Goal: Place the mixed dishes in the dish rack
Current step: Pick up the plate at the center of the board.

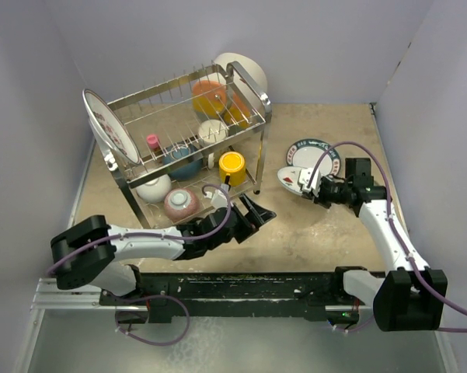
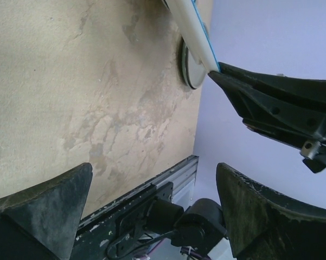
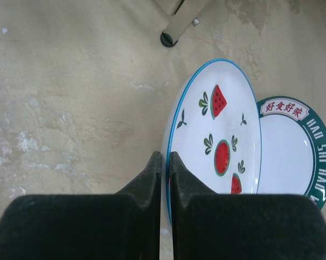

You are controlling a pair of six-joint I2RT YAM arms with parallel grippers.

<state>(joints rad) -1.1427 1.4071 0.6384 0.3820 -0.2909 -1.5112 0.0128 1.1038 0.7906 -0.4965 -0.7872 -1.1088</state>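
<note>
chrome wire dish rack (image 1: 188,128), two tiers, tube legs, on left half of mottled beige bench (image 1: 318,233). glossy red-patterned plate (image 1: 105,128) upright at rack's left end; round white bowl (image 1: 154,188) and yellow cup (image 1: 232,165) lower in rack. left gripper (image 1: 258,211) released, matte black fingers spread, just right of rack. right gripper (image 3: 164,165) clenched on rim of blue-edged watermelon-print plate (image 3: 217,135), tilted, overlapping flat teal-rimmed plate (image 3: 293,151).
</note>
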